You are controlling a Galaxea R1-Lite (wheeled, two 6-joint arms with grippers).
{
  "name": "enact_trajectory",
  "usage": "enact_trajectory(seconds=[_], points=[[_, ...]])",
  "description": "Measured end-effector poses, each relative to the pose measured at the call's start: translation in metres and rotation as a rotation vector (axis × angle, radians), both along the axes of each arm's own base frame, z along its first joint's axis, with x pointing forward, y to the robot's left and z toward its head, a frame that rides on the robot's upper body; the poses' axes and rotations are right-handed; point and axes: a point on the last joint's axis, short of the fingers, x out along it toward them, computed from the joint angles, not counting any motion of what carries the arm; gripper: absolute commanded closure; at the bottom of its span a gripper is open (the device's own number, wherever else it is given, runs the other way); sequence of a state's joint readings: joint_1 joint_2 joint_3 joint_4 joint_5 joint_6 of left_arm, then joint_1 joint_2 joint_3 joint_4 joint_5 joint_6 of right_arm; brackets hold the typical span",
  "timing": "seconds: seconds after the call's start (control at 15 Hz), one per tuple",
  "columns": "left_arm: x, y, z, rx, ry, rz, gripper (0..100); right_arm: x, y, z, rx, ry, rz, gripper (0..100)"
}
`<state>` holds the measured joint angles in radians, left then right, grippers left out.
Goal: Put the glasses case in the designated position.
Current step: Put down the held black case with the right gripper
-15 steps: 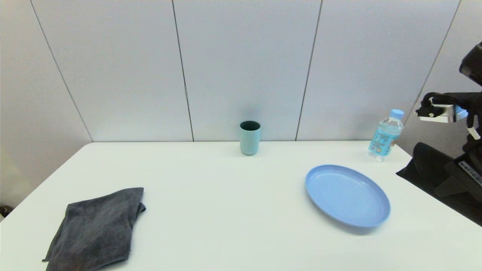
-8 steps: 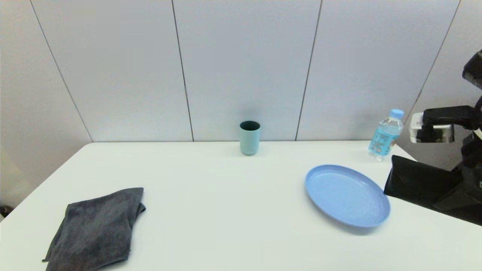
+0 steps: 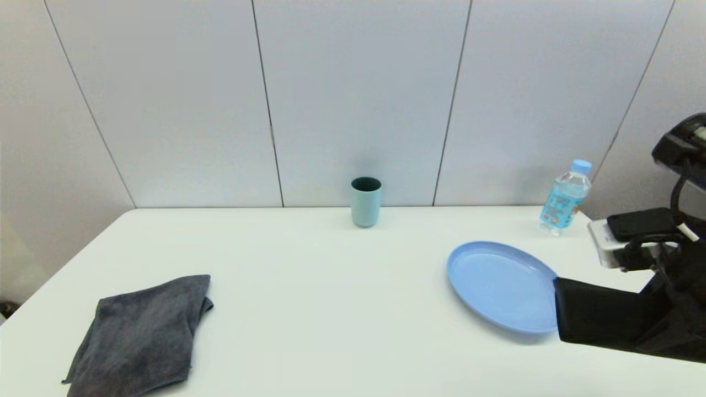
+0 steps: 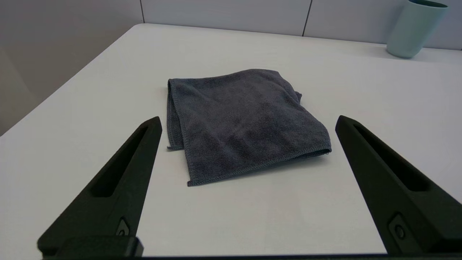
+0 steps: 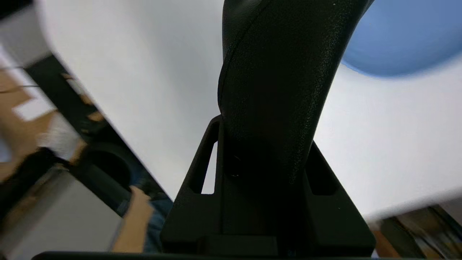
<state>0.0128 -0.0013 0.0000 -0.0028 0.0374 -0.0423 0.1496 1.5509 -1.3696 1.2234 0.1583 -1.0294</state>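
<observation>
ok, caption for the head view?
Right hand carries the glasses case in beside the blue plate.

Right claw [image 5: 267, 159] clamps glasses case [image 5: 285, 72]; blue plate [image 5: 404, 39] beyond.

Setting: staged test bench in a lab or office-type room, not a home. Evidence: plain white rectangular table [image 3: 331, 286] pushed against a bare wall of pale grey flat panels [image 3: 353, 99] with thin dark seams. Props are few and set well apart: folded dark grey microfibre cloth [image 3: 140, 336], teal plastic cup [image 3: 365, 202] by the wall, shallow round blue plastic plate [image 3: 504, 284], small clear water bottle with blue cap and label [image 3: 565, 198]. Right wrist view, past the table edge: blurred brown cardboard boxes [image 5: 21, 108] and dark equipment.
</observation>
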Motion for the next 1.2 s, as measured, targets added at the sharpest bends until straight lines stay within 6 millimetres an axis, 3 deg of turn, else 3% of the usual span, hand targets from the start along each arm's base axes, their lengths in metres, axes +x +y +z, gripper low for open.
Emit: enact_trajectory(seconds=[0.47, 0.87, 0.93, 1.2], points=[[0.0, 0.0, 0.0, 0.0, 0.0, 0.0, 0, -0.022, 0.013, -0.037, 0.172, 0.054, 0.099, 100], [0.0, 0.0, 0.0, 0.0, -0.001, 0.0, 0, -0.019, 0.023, -0.052, 0.187, -0.033, 0.153, 100], [0.0, 0.0, 0.0, 0.0, 0.0, 0.0, 0, -0.02, 0.023, -0.053, 0.187, -0.026, 0.147, 0], [0.0, 0.0, 0.0, 0.0, 0.0, 0.0, 0, -0.021, 0.021, -0.054, 0.181, -0.025, 0.142, 0]])
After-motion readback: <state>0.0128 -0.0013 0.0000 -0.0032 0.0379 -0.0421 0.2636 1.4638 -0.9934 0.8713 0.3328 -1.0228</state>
